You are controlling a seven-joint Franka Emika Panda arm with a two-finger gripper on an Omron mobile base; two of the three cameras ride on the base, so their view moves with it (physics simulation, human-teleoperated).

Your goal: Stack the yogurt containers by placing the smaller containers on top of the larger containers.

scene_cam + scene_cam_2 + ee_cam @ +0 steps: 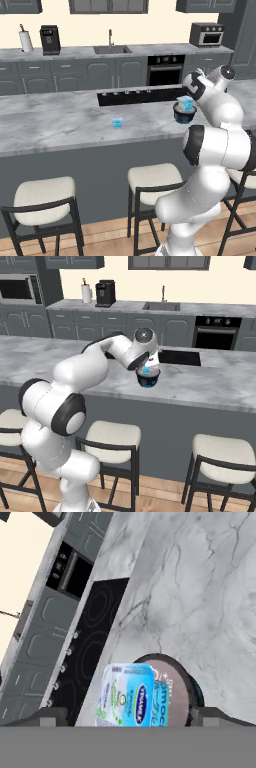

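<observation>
Fingertips of my pincer point(125, 716) sit at either side of the pale blue-and-white tub point(126, 695), spread wider than it, and I cannot tell whether they touch it. It lies right below my hand on a dark round container point(183, 114), its long side crosswise to the gap. The tiny blue cup point(117, 122) stands alone on the marble counter point(60, 122), well apart to my left.
</observation>
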